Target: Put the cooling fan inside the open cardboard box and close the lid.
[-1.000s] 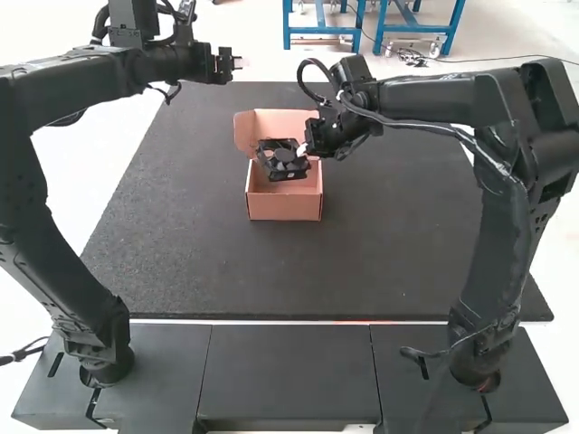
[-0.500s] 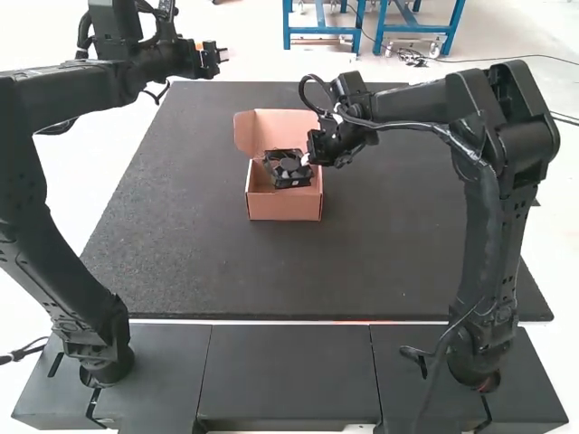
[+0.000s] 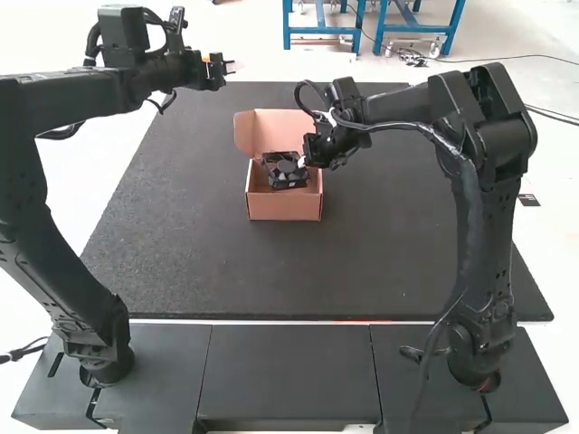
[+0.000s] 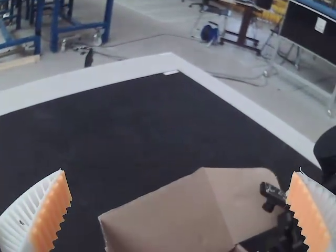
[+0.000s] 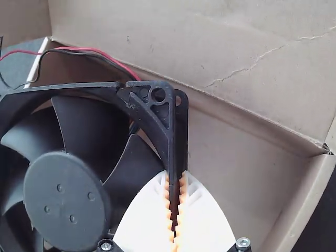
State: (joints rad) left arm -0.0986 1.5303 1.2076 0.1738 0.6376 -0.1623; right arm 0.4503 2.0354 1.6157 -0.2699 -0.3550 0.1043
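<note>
A small brown cardboard box stands open on the black mat, its lid raised at the far side. My right gripper sits over the box's right rim, shut on one edge of the black cooling fan, which hangs tilted partly inside the box. In the right wrist view the white ribbed fingers pinch the fan frame, with its red and black wires trailing against the box wall. My left gripper hovers open beyond the mat's far left, its fingertips spread above the lid.
The black mat covers most of the table, with bare room all around the box. A pale table border runs past the mat's far edge.
The right gripper has lowered the fan from above the box's rim down into the box. The left gripper drifted slightly near the far left edge.
</note>
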